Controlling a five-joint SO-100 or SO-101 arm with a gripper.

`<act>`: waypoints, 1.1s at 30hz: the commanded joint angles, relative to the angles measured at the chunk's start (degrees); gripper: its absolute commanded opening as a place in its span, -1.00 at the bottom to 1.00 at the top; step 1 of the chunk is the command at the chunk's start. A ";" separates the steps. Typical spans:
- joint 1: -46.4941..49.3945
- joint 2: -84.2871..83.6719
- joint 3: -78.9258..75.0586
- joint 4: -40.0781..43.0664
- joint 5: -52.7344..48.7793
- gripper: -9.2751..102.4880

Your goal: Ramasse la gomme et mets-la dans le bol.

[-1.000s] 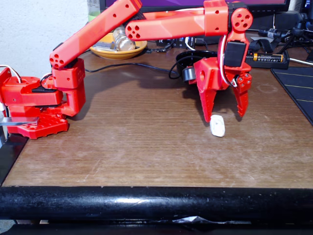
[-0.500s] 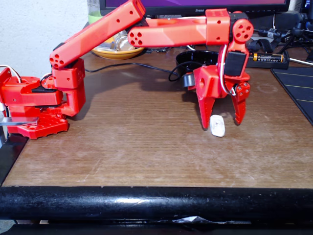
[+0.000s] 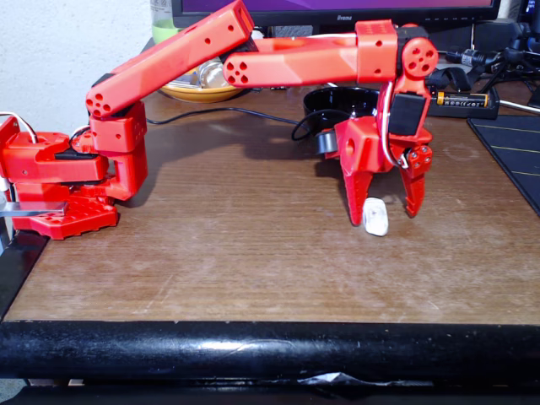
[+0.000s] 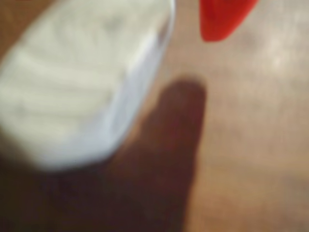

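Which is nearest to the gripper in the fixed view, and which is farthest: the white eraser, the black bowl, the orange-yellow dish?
Measured from the gripper:
1. Eraser, on the table between the open fingers.
2. Black bowl, just behind the gripper.
3. Orange-yellow dish, far back left, partly hidden by the arm.

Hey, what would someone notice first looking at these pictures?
The bright red arm reaching across the brown table, its gripper pointing down with open jaws on either side of a small white eraser. Behind it sits a glossy black bowl.
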State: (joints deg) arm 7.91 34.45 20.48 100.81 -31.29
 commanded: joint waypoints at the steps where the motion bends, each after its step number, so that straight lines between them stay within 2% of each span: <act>1: -0.53 2.02 -3.96 2.20 0.26 -0.28; 11: -0.53 0.09 -4.66 2.20 0.26 -0.29; 14: -0.53 -0.09 -5.01 2.20 0.53 -0.36; 22: -0.35 0.53 -4.92 2.20 0.97 -0.94; 28: 0.62 5.27 -2.99 2.29 1.58 -0.94; 33: 0.97 18.02 5.45 2.29 2.55 -0.94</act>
State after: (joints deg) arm 8.26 36.21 22.68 100.81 -29.71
